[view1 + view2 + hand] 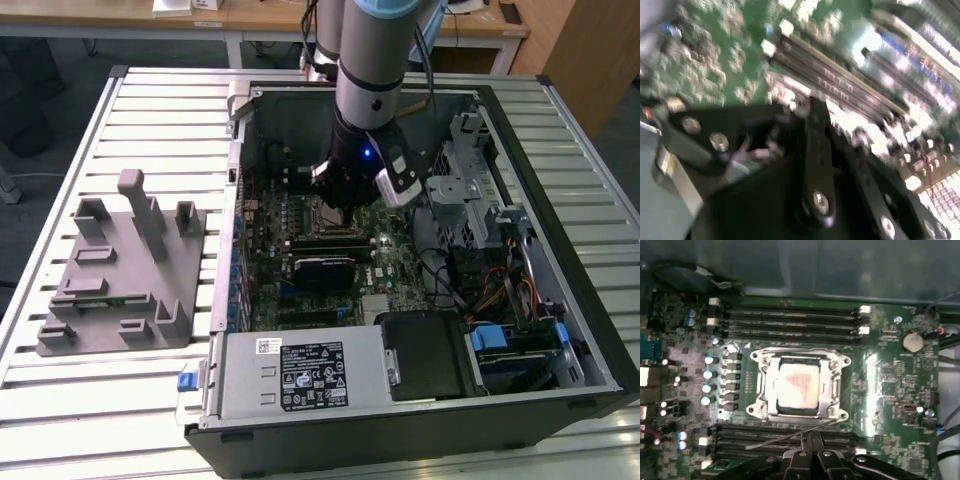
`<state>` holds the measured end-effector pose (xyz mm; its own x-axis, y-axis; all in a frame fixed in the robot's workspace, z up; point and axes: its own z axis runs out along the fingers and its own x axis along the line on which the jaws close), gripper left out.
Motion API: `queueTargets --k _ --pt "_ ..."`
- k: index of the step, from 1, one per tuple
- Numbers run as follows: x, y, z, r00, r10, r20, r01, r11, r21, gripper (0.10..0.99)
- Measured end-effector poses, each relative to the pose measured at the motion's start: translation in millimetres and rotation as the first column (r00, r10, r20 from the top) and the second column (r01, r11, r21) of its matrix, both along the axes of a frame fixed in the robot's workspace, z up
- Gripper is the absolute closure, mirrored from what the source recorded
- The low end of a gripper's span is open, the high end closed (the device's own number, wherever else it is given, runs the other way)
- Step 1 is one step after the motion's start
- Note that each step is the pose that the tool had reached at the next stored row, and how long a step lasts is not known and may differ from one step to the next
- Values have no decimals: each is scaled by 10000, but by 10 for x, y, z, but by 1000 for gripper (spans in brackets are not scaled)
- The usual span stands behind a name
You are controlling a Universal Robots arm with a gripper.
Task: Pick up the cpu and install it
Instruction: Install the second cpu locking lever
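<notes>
Grey holder tray (120, 275) sits on slatted table (60, 400) at exterior view's left, right beside open PC case (560, 330). Arm hangs near-vertical into case, gripper (345, 195) low over motherboard (390, 255). In first wrist view, fingers (810, 452) look pressed together w/ nothing between. The cpu (798, 385) lies flat in socket frame (760, 385), RAM slots (790, 315) on both sides. Case walls close around wrist; drive cage (470, 180) just beside it at exterior view's right.
</notes>
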<state>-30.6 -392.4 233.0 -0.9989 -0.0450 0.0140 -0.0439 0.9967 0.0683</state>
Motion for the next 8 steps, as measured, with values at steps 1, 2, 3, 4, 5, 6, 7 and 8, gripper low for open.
queueTargets --k 1,2,3,4,5,6,7,8 --pt "-35 -4 -1 10000 2 -1 -2 10000 0 980" --pt "-75 -4 -1 10000 1 0 -1 10000 0 980" --pt "-114 -5 -1 10000 0 -1 0 10000 -1 980" --pt "-142 -4 -2 10000 0 0 0 10000 1 980" --pt "-160 -4 -2 10000 1 0 -1 10000 0 980" --pt "-164 -4 -2 10000 0 0 0 10000 -1 980" --pt "-164 -4 -2 10000 0 -1 0 10000 -1 980" --pt "-164 -4 -2 10000 1 -1 -1 10000 -1 980"
